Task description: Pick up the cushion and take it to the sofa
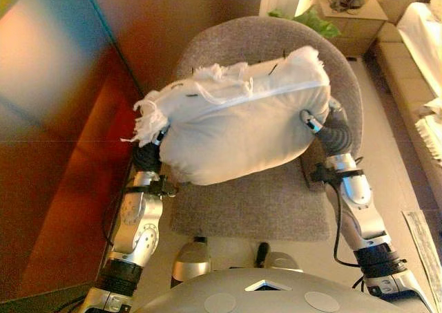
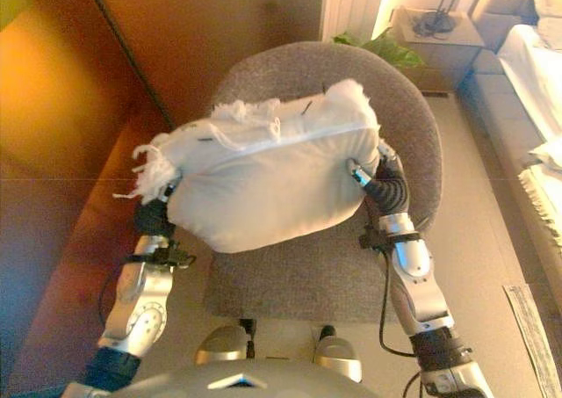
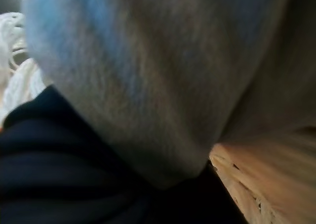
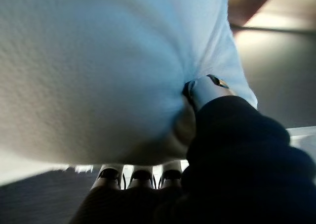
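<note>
A white cushion (image 1: 242, 130) with a fringed edge is held up between my two hands above the seat of a grey armchair (image 1: 262, 202). My right hand (image 1: 314, 123) is at the cushion's right end; in the right wrist view its thumb (image 4: 205, 88) presses into the cushion (image 4: 98, 61) and its fingers (image 4: 140, 177) lie beneath it. My left hand (image 1: 147, 157) is at the cushion's left end, with its fingers hidden under the cushion (image 3: 148, 75). The beige bed (image 1: 400, 74) stands at the far right.
A wooden wall (image 1: 55, 119) runs close along the left. Behind the armchair are a small side table (image 1: 352, 12) and a green plant (image 1: 311, 19). A white blanket (image 1: 425, 30) lies on the bed. Pale floor lies between chair and bed.
</note>
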{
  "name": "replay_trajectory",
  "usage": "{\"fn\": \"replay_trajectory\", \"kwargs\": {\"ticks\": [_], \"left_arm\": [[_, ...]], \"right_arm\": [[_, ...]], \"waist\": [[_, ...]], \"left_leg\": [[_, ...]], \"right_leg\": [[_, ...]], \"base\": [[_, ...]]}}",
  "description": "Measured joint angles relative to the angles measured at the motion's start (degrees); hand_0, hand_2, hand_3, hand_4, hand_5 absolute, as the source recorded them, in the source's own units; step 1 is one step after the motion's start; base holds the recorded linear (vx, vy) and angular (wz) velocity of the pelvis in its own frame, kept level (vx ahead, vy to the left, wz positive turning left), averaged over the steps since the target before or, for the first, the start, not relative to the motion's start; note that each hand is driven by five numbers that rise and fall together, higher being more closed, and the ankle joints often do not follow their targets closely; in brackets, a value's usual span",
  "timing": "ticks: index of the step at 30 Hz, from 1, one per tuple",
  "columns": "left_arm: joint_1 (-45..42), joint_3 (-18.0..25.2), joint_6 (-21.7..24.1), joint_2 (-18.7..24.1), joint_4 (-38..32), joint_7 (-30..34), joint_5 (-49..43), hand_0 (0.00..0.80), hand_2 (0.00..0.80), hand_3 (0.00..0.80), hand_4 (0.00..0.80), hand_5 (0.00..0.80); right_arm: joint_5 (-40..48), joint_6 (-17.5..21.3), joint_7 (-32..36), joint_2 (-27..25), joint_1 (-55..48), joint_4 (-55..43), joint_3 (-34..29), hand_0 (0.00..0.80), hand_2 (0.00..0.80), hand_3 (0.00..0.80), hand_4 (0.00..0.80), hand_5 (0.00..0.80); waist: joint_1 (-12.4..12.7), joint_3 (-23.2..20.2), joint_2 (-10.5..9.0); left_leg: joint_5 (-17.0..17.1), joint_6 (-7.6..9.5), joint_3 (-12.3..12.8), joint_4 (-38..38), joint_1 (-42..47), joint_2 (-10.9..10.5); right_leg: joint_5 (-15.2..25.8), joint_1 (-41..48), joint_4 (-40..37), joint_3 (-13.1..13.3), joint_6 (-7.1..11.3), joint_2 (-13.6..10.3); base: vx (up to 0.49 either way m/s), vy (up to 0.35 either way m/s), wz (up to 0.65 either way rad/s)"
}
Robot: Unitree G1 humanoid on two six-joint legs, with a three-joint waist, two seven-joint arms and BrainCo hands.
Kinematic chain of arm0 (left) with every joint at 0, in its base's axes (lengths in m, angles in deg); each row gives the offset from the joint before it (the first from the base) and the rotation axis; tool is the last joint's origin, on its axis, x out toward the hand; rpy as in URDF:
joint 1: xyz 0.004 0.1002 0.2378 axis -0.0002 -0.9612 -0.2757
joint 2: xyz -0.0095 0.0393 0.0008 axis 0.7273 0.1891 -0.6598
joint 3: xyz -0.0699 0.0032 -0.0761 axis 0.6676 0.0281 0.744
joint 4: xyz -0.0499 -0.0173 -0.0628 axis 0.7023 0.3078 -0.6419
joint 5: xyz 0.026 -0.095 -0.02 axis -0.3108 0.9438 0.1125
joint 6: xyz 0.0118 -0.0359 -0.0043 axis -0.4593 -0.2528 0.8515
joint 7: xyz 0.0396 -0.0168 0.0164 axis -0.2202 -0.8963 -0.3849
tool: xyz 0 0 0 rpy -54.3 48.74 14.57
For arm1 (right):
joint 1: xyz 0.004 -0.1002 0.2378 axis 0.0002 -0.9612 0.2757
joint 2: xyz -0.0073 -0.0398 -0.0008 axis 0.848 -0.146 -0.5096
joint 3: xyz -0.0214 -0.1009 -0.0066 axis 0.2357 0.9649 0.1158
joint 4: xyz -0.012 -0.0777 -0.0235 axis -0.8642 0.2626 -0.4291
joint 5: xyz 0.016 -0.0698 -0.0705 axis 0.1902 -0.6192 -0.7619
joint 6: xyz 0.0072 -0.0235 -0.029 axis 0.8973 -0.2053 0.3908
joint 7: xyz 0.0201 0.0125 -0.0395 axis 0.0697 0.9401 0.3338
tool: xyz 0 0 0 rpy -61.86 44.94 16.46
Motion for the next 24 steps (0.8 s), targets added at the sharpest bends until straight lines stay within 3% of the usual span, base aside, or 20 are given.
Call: {"fn": "replay_trajectory", "kwargs": {"ticks": [5, 9, 17, 24], "left_arm": [[1.20, -1.10, -6.62, -0.76, 5.63, -3.18, -1.36, 0.800, 0.800, 0.800, 0.800, 0.800], [4.05, -1.97, -11.08, -1.37, 11.10, -4.84, -1.38, 0.800, 0.800, 0.800, 0.800, 0.800], [13.05, -4.83, -11.59, -3.37, 23.28, -7.48, -2.03, 0.800, 0.800, 0.800, 0.800, 0.800], [14.72, -5.06, -11.58, -3.99, 26.78, -5.48, -3.77, 0.800, 0.800, 0.800, 0.800, 0.800]], "right_arm": [[0.00, -4.32, -2.83, 2.72, -0.14, 6.75, 2.20, 0.800, 0.800, 0.800, 0.800, 0.800], [1.78, -6.44, -6.00, 4.46, -0.03, 10.73, 3.12, 0.800, 0.800, 0.800, 0.800, 0.800], [2.68, -7.53, -14.33, 6.67, 6.49, 17.98, 4.79, 0.800, 0.800, 0.800, 0.800, 0.800], [-1.11, -7.73, -19.15, 7.56, 6.63, 17.97, 5.17, 0.800, 0.800, 0.800, 0.800, 0.800]], "waist": [[-1.28, -0.22, -0.06], [-1.79, -0.41, -0.39], [-4.23, -0.51, -0.29], [-7.66, -0.96, 1.25]], "left_leg": [[1.73, 0.31, 0.91, -3.46, 3.40, -1.58], [1.59, 0.24, 1.29, -3.44, 3.94, -1.47], [1.50, 0.12, 2.86, -3.50, 3.76, -1.01], [1.47, 0.16, 4.69, -3.52, 4.66, -1.13]], "right_leg": [[1.99, 3.57, -4.17, 0.37, 1.27, -0.98], [2.78, 5.19, -6.30, 0.36, 1.07, -0.72], [3.44, 4.01, -6.47, 1.80, 0.95, -0.38], [3.92, 3.97, -6.50, 3.91, 1.08, -0.58]], "base": [[0.138, 0.020, -0.04], [-0.011, -0.006, -0.01], [-0.029, 0.023, -0.10], [0.134, 0.008, -0.13]]}}
